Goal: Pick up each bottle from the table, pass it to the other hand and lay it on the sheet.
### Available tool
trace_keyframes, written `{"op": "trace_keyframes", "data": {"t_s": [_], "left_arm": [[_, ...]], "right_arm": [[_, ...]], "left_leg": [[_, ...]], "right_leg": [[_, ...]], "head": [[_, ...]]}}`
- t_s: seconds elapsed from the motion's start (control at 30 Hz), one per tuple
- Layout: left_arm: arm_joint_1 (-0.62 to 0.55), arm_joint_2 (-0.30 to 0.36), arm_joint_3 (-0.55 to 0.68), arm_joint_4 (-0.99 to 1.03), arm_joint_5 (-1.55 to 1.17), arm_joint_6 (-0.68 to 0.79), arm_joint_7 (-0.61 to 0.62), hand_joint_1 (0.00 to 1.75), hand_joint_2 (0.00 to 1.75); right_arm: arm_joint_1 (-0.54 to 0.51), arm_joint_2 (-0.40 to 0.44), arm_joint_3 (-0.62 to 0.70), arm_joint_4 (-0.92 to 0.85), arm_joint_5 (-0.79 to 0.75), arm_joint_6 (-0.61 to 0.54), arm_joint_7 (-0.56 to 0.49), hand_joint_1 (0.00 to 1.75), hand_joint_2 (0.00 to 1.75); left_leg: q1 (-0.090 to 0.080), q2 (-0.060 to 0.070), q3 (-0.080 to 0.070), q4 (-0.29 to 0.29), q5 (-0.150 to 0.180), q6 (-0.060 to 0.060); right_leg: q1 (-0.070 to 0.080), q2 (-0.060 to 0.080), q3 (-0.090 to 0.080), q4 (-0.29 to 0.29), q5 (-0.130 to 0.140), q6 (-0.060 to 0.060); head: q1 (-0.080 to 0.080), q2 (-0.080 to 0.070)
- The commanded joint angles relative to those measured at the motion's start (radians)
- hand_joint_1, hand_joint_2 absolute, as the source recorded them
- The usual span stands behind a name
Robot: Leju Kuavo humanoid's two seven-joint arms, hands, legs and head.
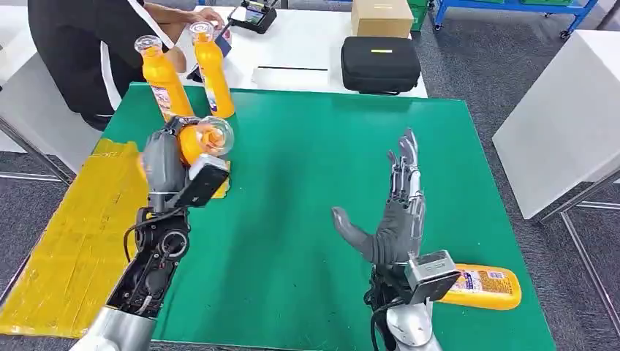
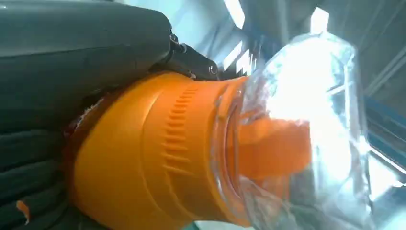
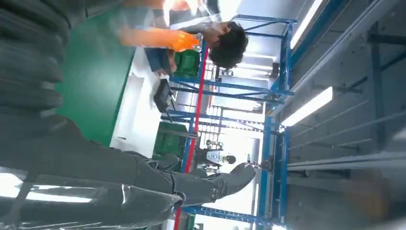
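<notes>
The left hand [image 1: 167, 157] is raised above the left part of the green sheet [image 1: 292, 219] and grips an orange bottle [image 1: 199, 140] around its body, the bottle tilted so that its clear cap [image 1: 217, 135] points toward the middle of the table. In the left wrist view the same orange bottle [image 2: 153, 153] lies across the palm, dark fingers [image 2: 86, 52] wrapped over it, and the transparent cap [image 2: 306, 139] covers an orange spout.

The right hand [image 1: 395, 219] is held over the right half of the sheet with nothing in it: palm turned toward the left hand, fingers straight and pointing away from the robot, thumb [image 1: 351, 230] spread out to the side. The right wrist view shows its outstretched dark fingers [image 3: 206, 184] against blue shelving [image 3: 230, 120].

Just beside and behind the right wrist, a second orange bottle [image 1: 486, 287] lies on its side on the sheet, near the sheet's near right corner. Two more orange bottles stand upright at the far left edge of the sheet, one [image 1: 162, 79] to the left and one [image 1: 213, 69] just beside it.

A person in dark clothing [image 1: 80, 51] stands at the far left corner. Beyond the sheet, on the white table [image 1: 307, 44], are a black case [image 1: 380, 64] and a cardboard box [image 1: 382, 17]. A yellow mat [image 1: 73, 241] lies on the left part of the sheet.
</notes>
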Motion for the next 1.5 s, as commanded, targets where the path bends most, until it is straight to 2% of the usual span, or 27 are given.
{"op": "trace_keyframes", "data": {"t_s": [0.03,0.37,0.7,0.97,1.0,1.03,1.07,1.1,1.2,1.3,1.5], "left_arm": [[-0.124,0.045,-0.048,0.271,-0.499,-0.035,0.233,1.75,1.75],[-0.181,0.038,0.017,0.557,-0.530,-0.064,0.219,1.75,1.75],[-0.161,0.052,0.053,0.629,-0.541,-0.054,0.259,1.75,1.75],[-0.158,0.033,0.087,0.644,-0.523,-0.067,0.258,1.75,1.75],[-0.158,0.031,0.090,0.648,-0.524,-0.070,0.263,1.47,1.75],[-0.157,0.031,0.091,0.649,-0.524,-0.070,0.263,0.17,1.75],[-0.156,0.030,0.091,0.649,-0.525,-0.067,0.262,0.17,1.75],[-0.155,0.028,0.095,0.650,-0.525,-0.063,0.261,0.00,1.75],[-0.154,0.022,0.110,0.651,-0.511,-0.063,0.240,0.00,1.75],[-0.150,-0.011,0.183,0.639,-0.403,-0.104,0.073,0.00,1.75],[-0.146,-0.032,0.192,0.614,-0.373,-0.142,0.037,0.00,1.75]], "right_arm": [[0.013,-0.037,-0.067,-0.103,-0.010,0.044,0.035,0.00,1.75],[-0.021,-0.039,-0.063,-0.075,-0.009,0.077,0.037,0.00,1.75],[-0.052,-0.032,-0.055,-0.007,-0.006,0.084,0.031,0.00,1.75],[-0.069,-0.027,-0.057,0.004,0.020,0.073,0.040,0.00,1.75],[-0.072,-0.024,-0.059,0.006,0.021,0.071,0.041,0.00,1.75],[-0.073,-0.024,-0.060,0.006,0.021,0.070,0.041,0.00,1.75],[-0.075,-0.023,-0.060,0.009,0.025,0.069,0.043,0.00,1.75],[-0.076,-0.023,-0.061,0.010,0.029,0.068,0.044,0.00,1.75],[-0.076,-0.022,-0.061,0.010,0.038,0.065,0.045,0.00,1.75],[-0.074,-0.021,-0.070,0.010,0.048,0.058,0.045,0.00,1.75],[-0.075,-0.020,-0.074,0.016,0.055,0.059,0.043,0.00,1.75]], "left_leg": [[0.000,-0.001,0.003,-0.001,-0.001,-0.001],[0.000,0.003,0.008,-0.001,-0.003,-0.003],[0.000,0.006,0.008,-0.001,-0.003,-0.002],[0.001,0.004,0.007,0.000,-0.003,-0.002],[0.000,0.004,0.005,0.000,-0.002,-0.002],[0.000,0.003,0.004,-0.001,-0.001,-0.001],[0.000,0.004,0.006,0.000,-0.002,-0.002],[0.000,0.003,0.004,-0.001,-0.002,-0.002],[0.000,0.003,0.006,0.000,-0.003,-0.002],[0.000,0.002,0.003,0.000,-0.001,-0.001],[0.000,0.002,0.003,0.000,-0.001,-0.001]], "right_leg": [[0.000,-0.003,0.004,-0.001,-0.001,-0.001],[0.001,0.000,0.007,0.000,-0.003,-0.002],[0.001,0.003,0.007,-0.001,-0.002,-0.002],[0.001,0.002,0.006,-0.001,-0.002,-0.002],[0.001,0.001,0.005,-0.001,-0.001,-0.002],[0.000,0.001,0.003,-0.001,-0.001,-0.001],[0.001,0.002,0.005,0.000,-0.002,-0.002],[0.001,0.001,0.004,-0.001,-0.001,-0.002],[0.001,0.001,0.006,0.000,-0.002,-0.002],[0.001,0.000,0.004,-0.001,-0.001,-0.001],[0.001,0.000,0.004,0.000,-0.001,-0.001]], "head": [[0.000,0.000],[0.000,0.000],[0.000,0.000],[0.000,0.000],[0.000,0.000],[0.000,0.000],[0.000,0.000],[0.000,0.000],[0.000,0.000],[0.000,0.000],[0.000,0.000]]}}
